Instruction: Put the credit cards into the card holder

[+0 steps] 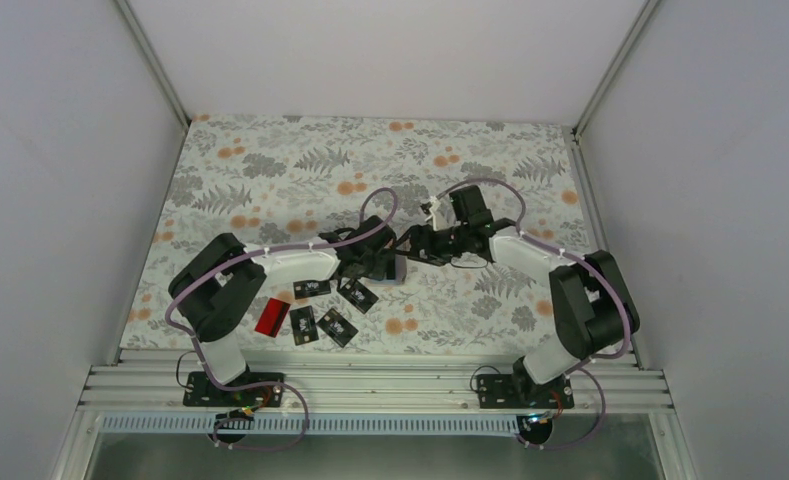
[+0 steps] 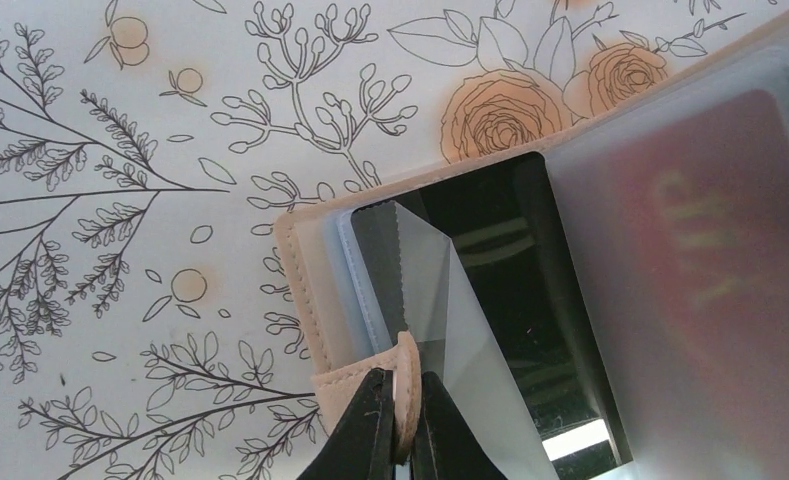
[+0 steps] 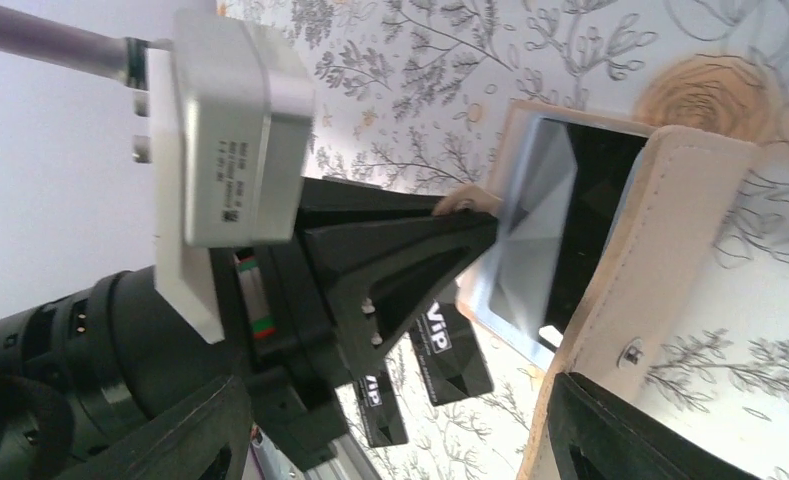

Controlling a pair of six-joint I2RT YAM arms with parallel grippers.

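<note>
Credit cards lie loose on the floral tablecloth at the near left in the overhead view: four black ones, with a loose red card at their left end. Both arms reach to the middle of the table. The card holder sits there between the left gripper and the right gripper, just beyond the loose cards.

From the left wrist, the left gripper has its fingers pressed together on the tan tab at the holder's edge. The card holder lies open on the cloth with its clear sleeves showing. A black card sits in one sleeve and a sleeved red card shows through the frosted one to the right.

From the right wrist, the right gripper has its jaws spread wide and clamps nothing. Its right-hand finger lies in front of the holder's tan cover; whether it touches cannot be told. The left gripper pinches the tab here too. Two black VIP cards lie on the cloth nearby.
</note>
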